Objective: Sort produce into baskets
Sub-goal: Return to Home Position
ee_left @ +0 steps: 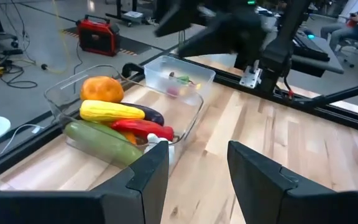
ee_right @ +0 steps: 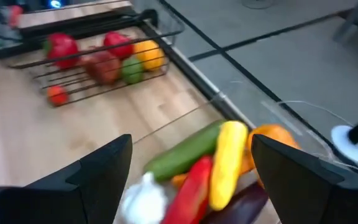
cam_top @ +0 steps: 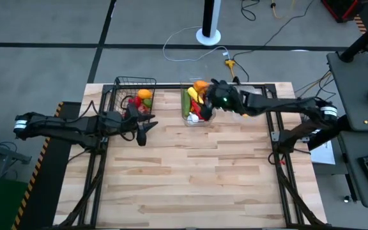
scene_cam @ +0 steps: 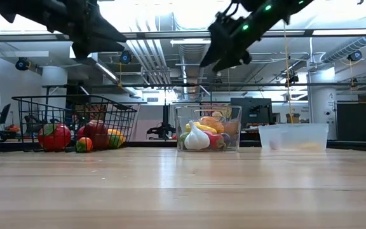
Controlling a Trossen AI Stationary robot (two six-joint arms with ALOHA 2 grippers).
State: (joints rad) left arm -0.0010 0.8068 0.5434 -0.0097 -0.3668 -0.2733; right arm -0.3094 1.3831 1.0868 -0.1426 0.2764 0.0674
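From above we can barely make out the shallow clear bin [scene_cam: 294,136], because the right arm lies across it. Only the low view shows it whole, standing apart from the taller clear bin [cam_top: 195,107]. Its contents are unclear to us: the left wrist view gives only a few small blurred bits. The right gripper [ee_right: 191,143] hangs over the taller bin, fingers spread wide with nothing between them. That bin holds a green cucumber [ee_left: 101,144], a yellow pepper [ee_right: 227,163], a red pepper [ee_right: 194,186], a purple eggplant [ee_left: 149,115] and an orange fruit [ee_left: 102,89]. The white garlic [scene_cam: 196,137] shows plainly only from table height and from the right wrist. The left gripper [ee_left: 197,151] hovers over the bare table [cam_top: 190,172] just beside the black wire basket [cam_top: 135,86], its fingers parted and empty. In the low view both arms are dark shapes cut off at the top. The basket's red, green and yellow produce [ee_right: 104,59] shows piece by piece from the right wrist.
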